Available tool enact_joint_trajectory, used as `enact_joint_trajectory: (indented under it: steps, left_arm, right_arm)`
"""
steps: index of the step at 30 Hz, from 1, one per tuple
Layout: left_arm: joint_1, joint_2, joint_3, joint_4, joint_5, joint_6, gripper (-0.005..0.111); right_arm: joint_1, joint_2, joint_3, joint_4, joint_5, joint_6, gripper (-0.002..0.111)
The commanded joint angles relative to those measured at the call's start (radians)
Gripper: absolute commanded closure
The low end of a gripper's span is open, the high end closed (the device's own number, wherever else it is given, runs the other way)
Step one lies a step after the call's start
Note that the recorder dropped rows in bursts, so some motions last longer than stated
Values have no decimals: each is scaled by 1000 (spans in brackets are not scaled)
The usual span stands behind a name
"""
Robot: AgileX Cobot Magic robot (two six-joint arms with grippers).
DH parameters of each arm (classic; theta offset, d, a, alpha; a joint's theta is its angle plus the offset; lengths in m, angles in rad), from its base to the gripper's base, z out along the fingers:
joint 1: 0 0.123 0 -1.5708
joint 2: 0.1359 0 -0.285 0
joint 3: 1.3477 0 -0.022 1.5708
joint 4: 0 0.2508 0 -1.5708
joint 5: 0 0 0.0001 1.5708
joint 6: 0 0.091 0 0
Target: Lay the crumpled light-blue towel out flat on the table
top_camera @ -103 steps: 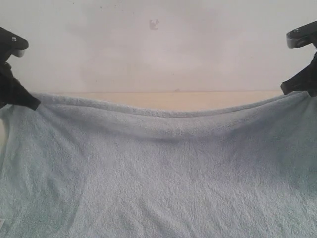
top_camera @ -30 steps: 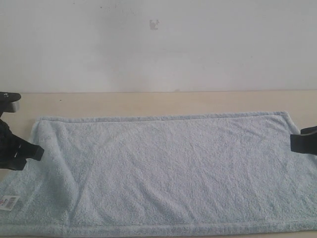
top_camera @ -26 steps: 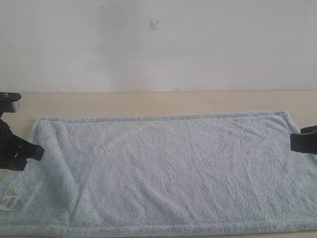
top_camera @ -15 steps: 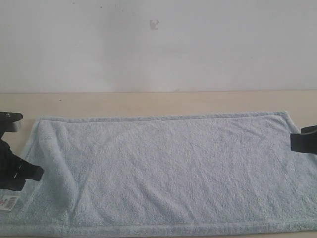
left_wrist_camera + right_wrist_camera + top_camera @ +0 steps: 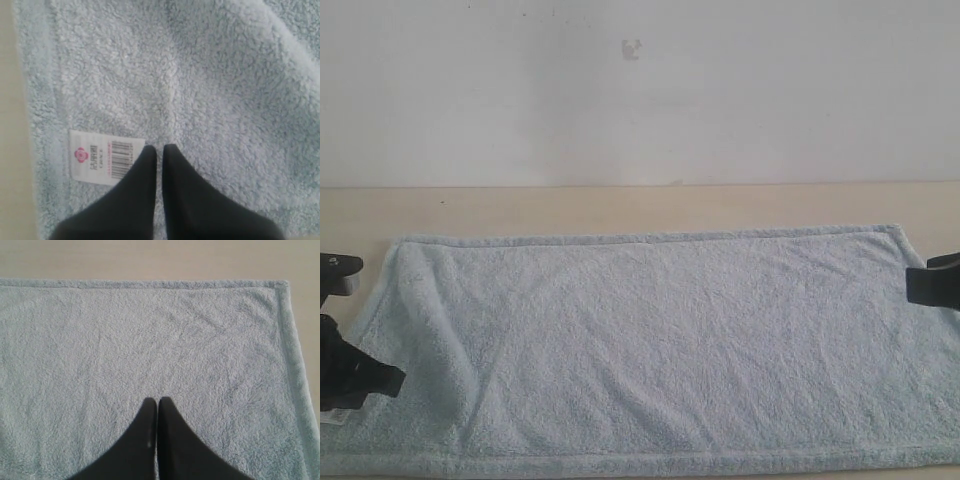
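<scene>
The pale light-blue towel (image 5: pixel 660 340) lies spread out flat across the cream table (image 5: pixel 620 205), hemmed border showing all round. My left gripper (image 5: pixel 380 380) hovers over the towel's near left corner, shut with nothing in it. In the left wrist view its tips (image 5: pixel 159 149) sit beside the white barcode label (image 5: pixel 102 156) on the towel (image 5: pixel 200 85). My right gripper (image 5: pixel 918 287) is at the towel's right edge, also shut and empty. In the right wrist view it (image 5: pixel 158 401) points across flat towel (image 5: pixel 150 340).
A pale grey-white wall (image 5: pixel 640 90) rises behind the table. A strip of bare tabletop (image 5: pixel 150 260) runs beyond the towel's far hem. A soft ridge (image 5: pixel 455 350) crosses the towel near its left end.
The towel, held up by both grippers 3.4 s ago, now lies flat and released. Over the last second my left gripper has slid toward the near left corner, beside the label. The right gripper stayed still.
</scene>
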Motion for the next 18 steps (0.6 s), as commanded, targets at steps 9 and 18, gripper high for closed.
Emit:
enact_joint_trajectory:
  steps: [9,18]
  left_arm:
    - [12,123,5,68,-26,-76,103]
    - [56,104,87,503,101,-622,103]
  right_arm:
    - [2,-5,6,8,-8,5,108]
    - [2,-5,6,8,-10,5,108]
